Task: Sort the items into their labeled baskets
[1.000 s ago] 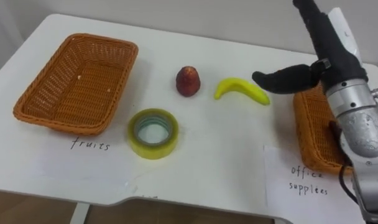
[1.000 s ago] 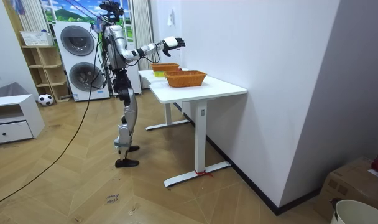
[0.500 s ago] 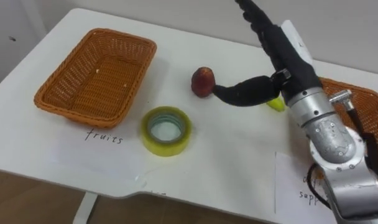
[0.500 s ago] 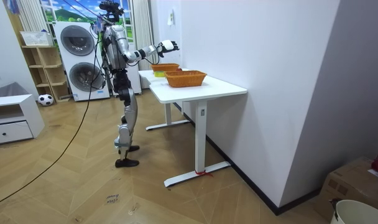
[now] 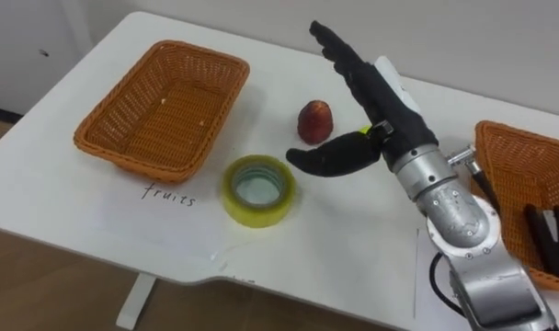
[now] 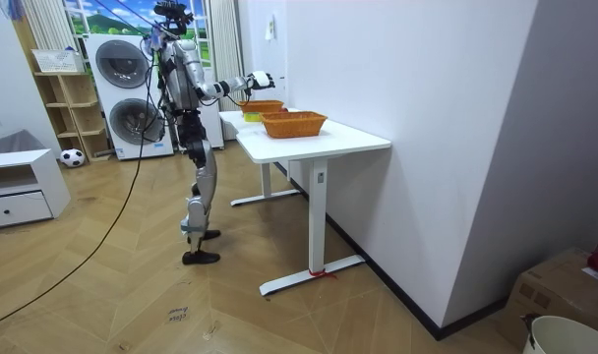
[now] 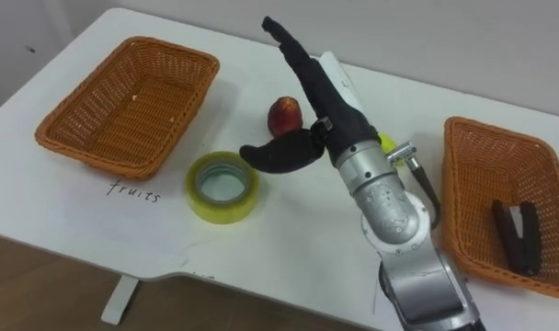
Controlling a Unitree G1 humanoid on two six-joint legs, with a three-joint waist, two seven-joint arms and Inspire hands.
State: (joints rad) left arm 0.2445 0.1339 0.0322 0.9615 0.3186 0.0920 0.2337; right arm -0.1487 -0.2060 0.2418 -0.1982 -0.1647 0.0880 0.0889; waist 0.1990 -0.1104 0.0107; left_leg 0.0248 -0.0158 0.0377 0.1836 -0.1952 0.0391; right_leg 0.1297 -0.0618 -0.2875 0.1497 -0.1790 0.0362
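One hand at work: right hand (image 5: 376,97), reaching in from the right over the middle of the table (image 5: 344,234).
Fingers: fingers (image 5: 339,51) are straight and held close together, pointing away from the robot toward the table's far edge. They hold nothing.
Thumb: thumb (image 5: 330,158) is spread wide to the left, its tip near the tape roll and just below the red fruit.
Contact: cannot tell whether the palm or thumb touches anything.
Banana: banana (image 5: 356,138) is mostly hidden under the hand. A yellow-green sliver shows between thumb and palm.
Red fruit: red fruit (image 5: 315,120) sits on the table just left of the hand, between fingers and thumb, apart from both.
Tape roll: yellow tape roll (image 5: 257,188) lies flat on the table, near the left basket's corner and below the red fruit.
Left basket: wicker left basket (image 5: 160,106) is at the far left, with a handwritten label (image 5: 167,195) on the table in front of it.
Right basket: wicker right basket (image 5: 509,175) is at the right edge, with dark items (image 5: 541,234) lying in its near end.
Robot: in the room view it stands upright at the table's long side, in front of a washing machine (image 6: 122,98), one arm stretched over the tabletop.
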